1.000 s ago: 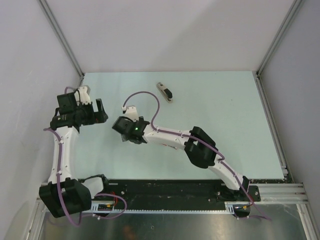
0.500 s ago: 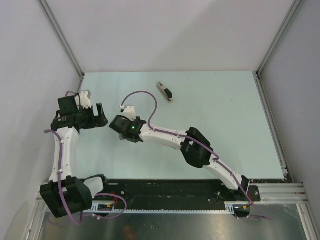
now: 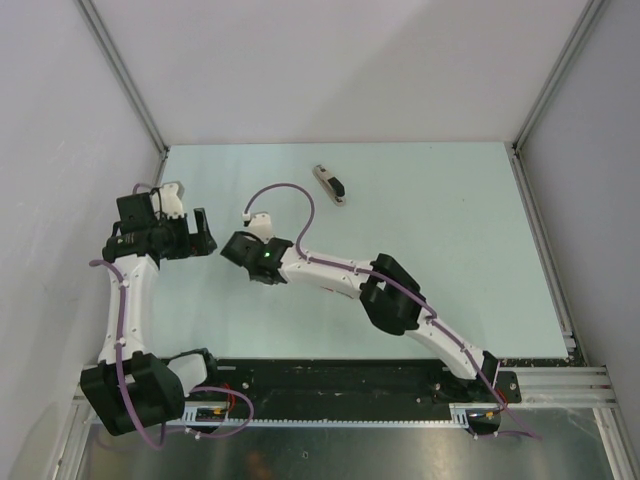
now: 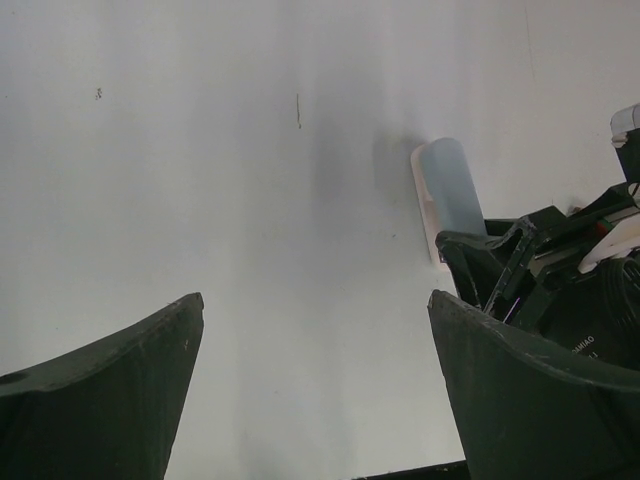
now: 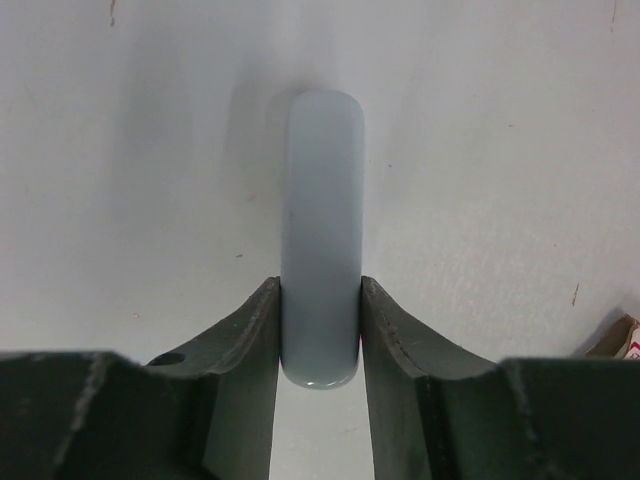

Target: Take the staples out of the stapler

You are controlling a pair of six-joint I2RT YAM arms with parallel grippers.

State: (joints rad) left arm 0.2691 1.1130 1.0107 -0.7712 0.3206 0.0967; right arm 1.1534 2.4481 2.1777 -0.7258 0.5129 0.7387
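The stapler [image 3: 330, 185], a slim grey-beige piece with a black part on top, lies alone at the far middle of the table, away from both arms. No staples can be made out. My right gripper [image 5: 318, 285] is shut on the near end of a pale blue-grey rounded bar [image 5: 321, 200] that lies flat on the table, with one finger against each long side. The top view hides this bar under the right wrist [image 3: 250, 255]. My left gripper [image 4: 315, 300] stands wide open over bare table, the same bar [image 4: 450, 185] lying ahead to its right.
A pink-and-white corner [image 5: 625, 338] shows at the right edge of the right wrist view. Grey walls enclose the table [image 3: 450, 220] on the left, back and right. The black base rail [image 3: 350, 375] runs along the near edge.
The right arm has barely moved and its jaws have closed in onto the pale bar. The left arm has barely shifted and stays open.
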